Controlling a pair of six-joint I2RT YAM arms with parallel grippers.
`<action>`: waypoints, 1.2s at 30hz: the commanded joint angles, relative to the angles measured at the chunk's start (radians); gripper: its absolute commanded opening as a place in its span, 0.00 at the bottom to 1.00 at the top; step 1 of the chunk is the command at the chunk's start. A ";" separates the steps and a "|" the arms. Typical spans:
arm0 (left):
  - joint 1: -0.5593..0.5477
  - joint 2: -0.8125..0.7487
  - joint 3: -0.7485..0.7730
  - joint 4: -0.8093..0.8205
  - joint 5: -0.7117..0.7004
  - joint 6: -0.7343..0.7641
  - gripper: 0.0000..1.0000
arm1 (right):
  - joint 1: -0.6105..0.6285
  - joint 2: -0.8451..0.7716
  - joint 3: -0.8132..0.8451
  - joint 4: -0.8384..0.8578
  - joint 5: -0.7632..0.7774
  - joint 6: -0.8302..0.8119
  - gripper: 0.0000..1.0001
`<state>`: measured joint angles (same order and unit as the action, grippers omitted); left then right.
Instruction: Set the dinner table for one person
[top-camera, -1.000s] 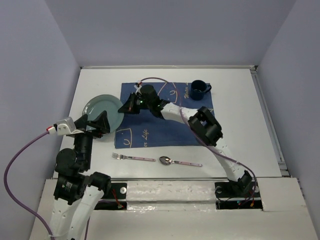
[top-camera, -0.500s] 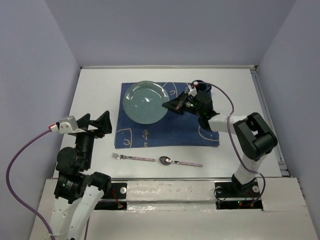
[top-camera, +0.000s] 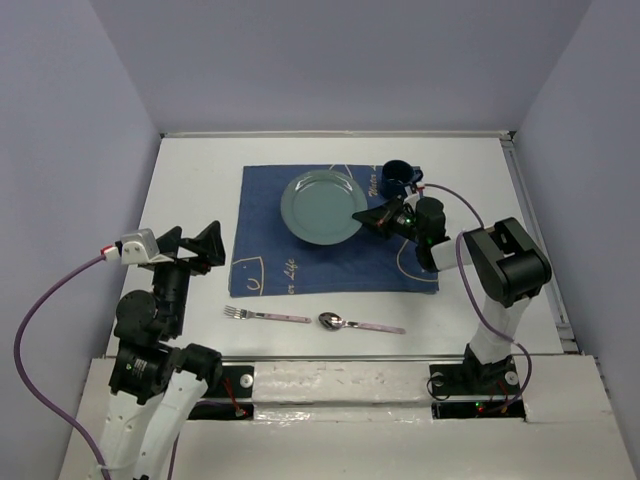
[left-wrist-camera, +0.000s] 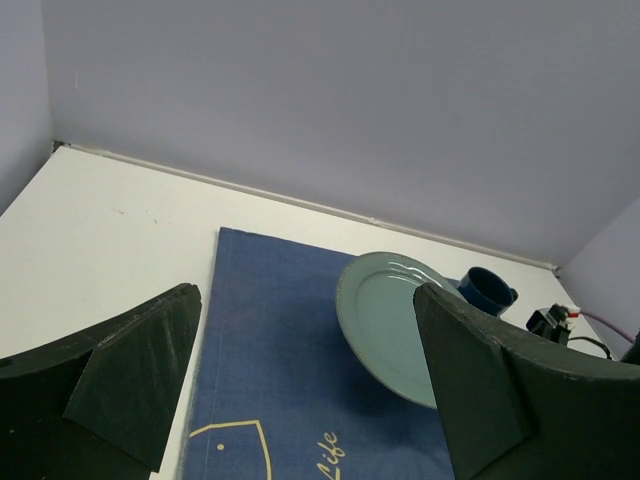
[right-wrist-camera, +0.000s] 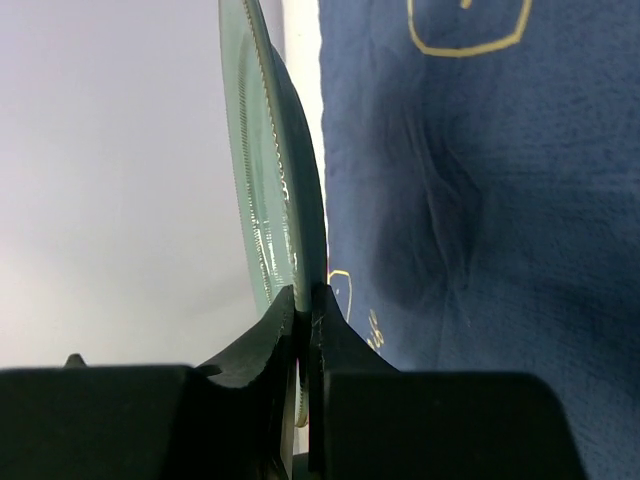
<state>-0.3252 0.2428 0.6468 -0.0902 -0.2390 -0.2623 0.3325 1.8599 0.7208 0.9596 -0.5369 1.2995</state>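
Blue cloth covers the middle of the white counter and marks where the place setting goes. The right hand brings the pale green plate over the cloth's far half. Its two fingers are pressed together on the plate's right rim, pinching it edge-on. The right wrist view shows that rim wedged tight between them.

The left wrist view shows the plate tilted, with a shadow on the cloth beneath it. It looks carried rather than set down. A rim pinch is probably the only hold a flat plate allows, and it leaves the underside free to land.

The left hand sits well apart over bare counter at the cloth's left edge. Its fingers are spread and hold nothing, out of the plate's way.

A dark blue mug stands on the cloth's far right corner, just behind the right hand. It is the nearest thing the wrist or its cable could knock while lowering.

A fork and a spoon lie on the counter near the cloth's front edge, well clear of the plate.
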 joint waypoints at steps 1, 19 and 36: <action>-0.003 0.015 -0.009 0.041 -0.003 0.021 0.99 | -0.006 0.011 0.034 0.260 -0.055 0.046 0.00; -0.008 0.016 -0.010 0.037 -0.002 0.023 0.99 | -0.015 0.120 0.032 0.226 -0.012 0.003 0.00; -0.009 0.018 -0.009 0.027 -0.009 0.021 0.99 | -0.015 0.139 -0.007 0.232 0.008 -0.014 0.00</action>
<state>-0.3317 0.2470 0.6468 -0.0952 -0.2398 -0.2592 0.3218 2.0159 0.7189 0.9958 -0.5140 1.2682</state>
